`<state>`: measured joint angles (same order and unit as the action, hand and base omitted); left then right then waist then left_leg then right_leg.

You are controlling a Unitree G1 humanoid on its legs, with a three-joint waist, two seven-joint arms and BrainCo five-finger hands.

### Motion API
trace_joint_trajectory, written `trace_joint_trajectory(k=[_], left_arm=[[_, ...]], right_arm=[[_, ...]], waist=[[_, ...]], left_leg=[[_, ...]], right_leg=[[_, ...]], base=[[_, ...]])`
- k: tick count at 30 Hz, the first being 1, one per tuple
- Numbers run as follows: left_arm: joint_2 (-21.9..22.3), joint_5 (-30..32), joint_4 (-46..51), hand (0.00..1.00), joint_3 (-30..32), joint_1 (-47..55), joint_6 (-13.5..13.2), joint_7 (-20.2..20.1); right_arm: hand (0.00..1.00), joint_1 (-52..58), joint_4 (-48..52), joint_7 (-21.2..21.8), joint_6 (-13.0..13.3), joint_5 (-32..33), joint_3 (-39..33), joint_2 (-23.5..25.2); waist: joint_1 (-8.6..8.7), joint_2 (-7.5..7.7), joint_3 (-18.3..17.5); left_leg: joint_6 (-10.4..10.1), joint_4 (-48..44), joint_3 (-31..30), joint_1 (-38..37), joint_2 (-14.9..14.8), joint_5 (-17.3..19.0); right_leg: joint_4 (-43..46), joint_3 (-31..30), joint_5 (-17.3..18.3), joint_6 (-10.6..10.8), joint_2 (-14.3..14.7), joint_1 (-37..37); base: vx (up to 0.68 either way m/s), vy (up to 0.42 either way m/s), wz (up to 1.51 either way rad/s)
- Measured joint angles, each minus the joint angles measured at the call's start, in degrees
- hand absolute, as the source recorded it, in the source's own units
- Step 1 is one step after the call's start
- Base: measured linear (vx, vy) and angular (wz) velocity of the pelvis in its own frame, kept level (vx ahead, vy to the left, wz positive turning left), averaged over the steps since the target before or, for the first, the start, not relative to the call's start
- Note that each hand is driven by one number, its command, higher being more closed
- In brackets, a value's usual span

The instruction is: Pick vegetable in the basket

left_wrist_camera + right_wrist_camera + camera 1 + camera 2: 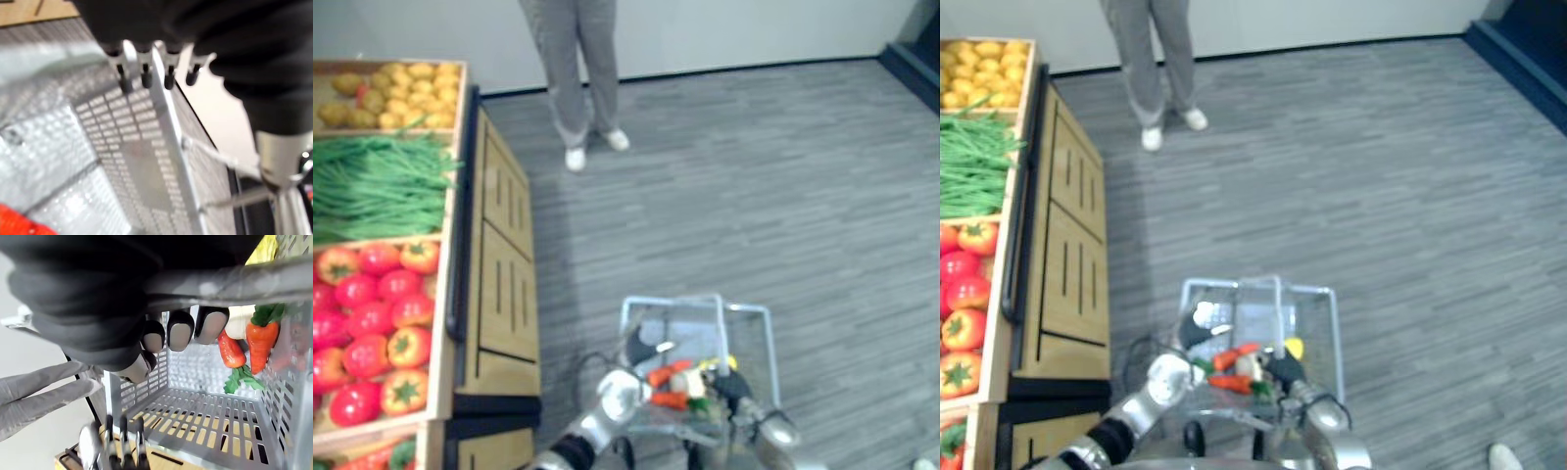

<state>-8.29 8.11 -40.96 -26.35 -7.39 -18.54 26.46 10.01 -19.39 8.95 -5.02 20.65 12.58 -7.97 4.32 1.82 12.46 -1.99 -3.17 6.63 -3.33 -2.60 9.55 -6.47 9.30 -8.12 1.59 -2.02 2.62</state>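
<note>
A silver perforated basket (745, 309) hangs low in front of me over the floor. In it lie two orange carrots (668, 375) with green tops, a white vegetable (681, 384) and something yellow (730, 363). My right hand (730, 385) is curled round the basket's handle bar (234, 281), its fingers (178, 335) wrapped under it, with the carrots (259, 340) just past them. My left hand (642, 349) hovers over the basket's left side. Its fingers (146, 73) are straight above the rim (168, 147) and hold nothing.
A wooden produce stand (499, 284) runs along my left. Its crates hold yellow produce (401, 93), green beans (372, 186) and red and orange tomatoes (372, 323). A person's legs (570, 69) stand at the back on grey carpet.
</note>
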Motion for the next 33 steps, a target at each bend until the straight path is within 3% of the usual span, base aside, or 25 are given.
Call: trace_joint_trajectory(k=[3,8,10,12,14,17,20,22,26,30,33], left_arm=[[-1.91,-4.37,1.83,0.0,6.44,3.56,-2.55,-1.38],[-3.78,-9.76,3.16,0.0,14.96,8.01,-5.45,-1.99],[-3.73,-12.47,3.16,0.0,17.19,9.32,-6.01,-2.1],[-3.51,-14.74,2.18,0.0,19.05,10.21,-5.85,-3.43],[-3.19,-15.77,0.22,0.0,20.78,10.57,-5.03,-5.33],[-2.89,-16.3,-6.42,0.0,21.72,10.72,-1.37,-8.73],[-1.88,-17.41,-14.22,0.0,22.0,10.94,3.41,-12.42],[-0.84,-18.5,-20.51,0.0,22.45,11.32,7.93,-15.26],[-0.95,-17.0,-22.01,0.0,25.75,12.14,14.47,-18.98],[-1.12,-13.7,-22.81,0.0,28.5,11.93,23.9,-23.19],[-1.03,-11.64,-23.37,0.0,29.06,12.0,28.92,-22.91]], right_arm=[[1.0,0.09,-4.1,-0.82,0.57,-0.28,-5.13,0.19],[1.0,-1.24,-15.03,-4.15,2.69,-0.33,-13.51,0.17],[1.0,-2.64,-20.38,-4.85,3.15,-0.3,-17.38,0.06],[1.0,-3.46,-26.94,-4.73,5.39,-0.31,-21.21,-0.43],[1.0,-3.86,-30.89,-4.54,7.13,-0.32,-22.63,-1.01],[1.0,-4.06,-34.66,-4.05,9.1,-0.33,-23.86,-1.09],[1.0,-4.01,-36.85,-2.69,9.1,-0.47,-24.27,-1.0],[1.0,-4.2,-38.61,-2.06,8.72,-0.56,-25.98,-0.47],[1.0,-4.58,-40.17,-1.72,7.3,-0.61,-28.06,-0.52],[1.0,-4.93,-41.75,-0.43,6.28,-2.04,-29.48,-0.22],[1.0,-4.95,-42.43,-0.06,5.84,-2.59,-30.57,-0.19]], waist=[[-0.07,-0.33,-0.97],[-1.75,-0.51,-2.92],[-1.87,-0.51,-3.42],[-3.01,-0.59,-3.68],[-3.08,-0.66,-3.81],[-2.88,-0.78,-4.69],[-2.92,-0.68,-5.06],[-2.91,-0.71,-5.54],[-3.1,-0.73,-5.79],[-2.99,-0.4,-6.49],[-2.97,-0.44,-6.46]], left_leg=[[-0.05,0.04,-1.05,-1.08,-0.12,-0.02],[-0.08,0.4,-1.92,-2.05,-0.04,0.0],[-0.08,0.37,-2.66,-2.38,0.05,0.0],[-0.08,0.69,-2.8,-3.36,0.03,0.0],[-0.06,0.93,-3.14,-3.77,0.03,-0.02],[-0.07,1.08,-3.63,-3.83,0.03,-0.02],[-0.09,1.11,-3.71,-3.87,-0.01,-0.04],[-0.09,1.13,-3.72,-4.04,-0.03,-0.04],[-0.21,1.25,-3.78,-5.76,-0.07,-0.17],[-0.21,1.12,-3.76,-6.44,0.0,-0.18],[-0.26,1.35,-3.75,-7.73,-0.03,-0.18]], right_leg=[[0.16,1.11,0.52,0.17,0.0,-1.38],[-0.1,2.18,0.98,0.27,-0.23,-2.64],[-0.11,3.06,1.26,0.44,-0.42,-3.28],[-0.12,3.3,1.59,0.36,-0.39,-4.23],[-0.12,3.66,1.71,0.42,-0.43,-4.7],[-0.13,4.13,1.95,0.47,-0.46,-4.99],[-0.13,4.2,2.0,0.43,-0.42,-5.05],[-0.13,4.21,2.01,0.43,-0.4,-5.2],[-0.12,4.26,2.04,0.48,-0.37,-6.7],[-0.12,4.21,2.04,0.49,-0.44,-7.49],[-0.13,4.19,2.05,0.5,-0.4,-8.74]], base=[[0.07,0.031,0.18],[0.03,0.032,0.12],[0.01,0.025,0.19],[0.0,0.011,0.07],[-0.01,0.004,0.09],[-0.01,0.005,0.06],[0.0,0.0,0.0],[0.0,0.0,0.0],[0.0,0.0,0.0],[-0.02,0.011,0.0],[-0.01,0.005,0.0]])
